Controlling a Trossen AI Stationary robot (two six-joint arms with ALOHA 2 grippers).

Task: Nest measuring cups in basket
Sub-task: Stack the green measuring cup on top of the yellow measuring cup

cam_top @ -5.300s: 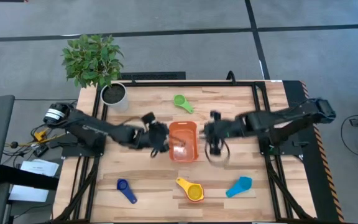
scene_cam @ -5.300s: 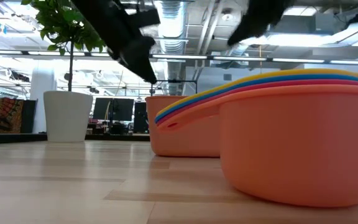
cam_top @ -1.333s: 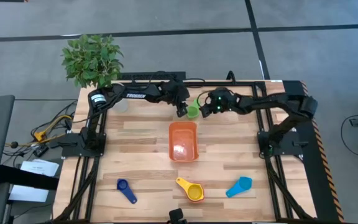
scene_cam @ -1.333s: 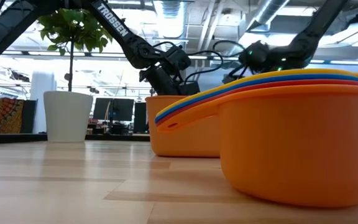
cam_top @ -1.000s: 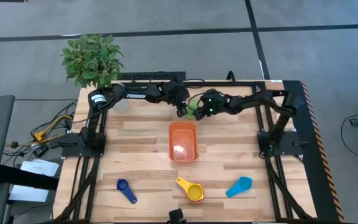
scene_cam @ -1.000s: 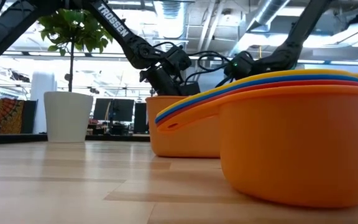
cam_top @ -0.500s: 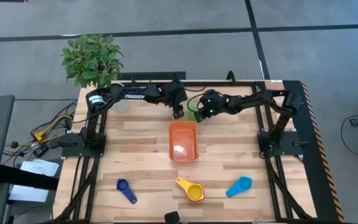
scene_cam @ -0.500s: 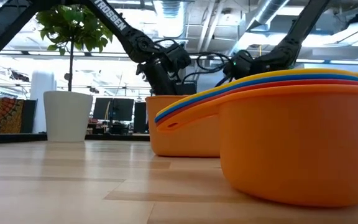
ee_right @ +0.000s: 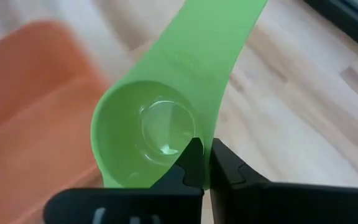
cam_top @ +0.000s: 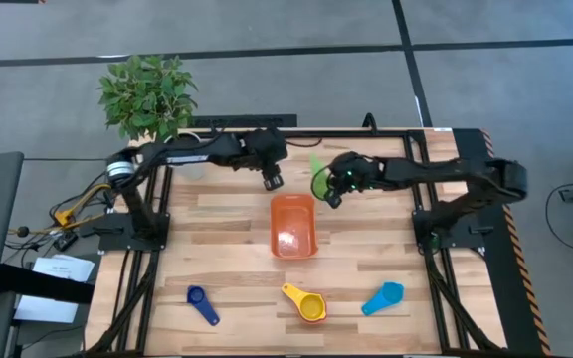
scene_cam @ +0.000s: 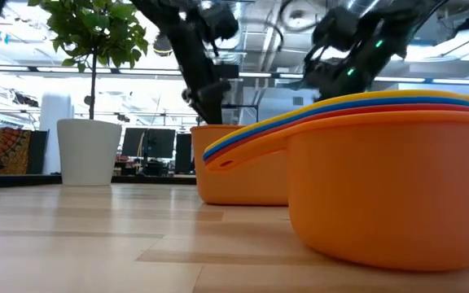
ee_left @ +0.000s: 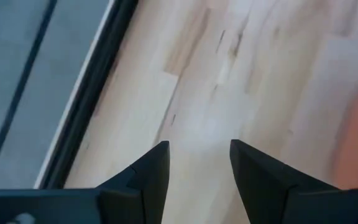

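Observation:
The green measuring cup [cam_top: 317, 174] is in my right gripper [cam_top: 328, 191], just beyond the far right corner of the orange basket [cam_top: 273, 229]. The right wrist view looks into the cup's bowl [ee_right: 148, 134], with the basket [ee_right: 36, 81] beside it. My left gripper [cam_top: 270, 180] hangs open and empty over bare wood [ee_left: 197, 168], beyond the basket's far left corner. A dark blue cup [cam_top: 202, 303], a yellow-and-orange nested stack [cam_top: 307, 303] and a light blue cup [cam_top: 384, 297] lie near the table's near edge. My right gripper pinches the green cup at the bowl's rim [ee_right: 205, 134], right beside where the handle joins. One finger [ee_right: 190, 163] is on the bowl side and the other [ee_right: 224, 167] outside. The cup is lifted clear of the table, and its handle [ee_right: 219, 43] points away toward the far edge.
A white plant pot [cam_top: 185, 151] with a leafy plant stands at the far left corner, under the left arm. In the low view the nested stack [scene_cam: 381, 163] fills the foreground, with the basket [scene_cam: 234, 175] behind it. Open wood lies on either side of the basket.
My right gripper, shut on the green cup, has come down and moved toward the far edge; the handle now points at the far edge. My left gripper has moved toward the far edge and stayed at about the same height.

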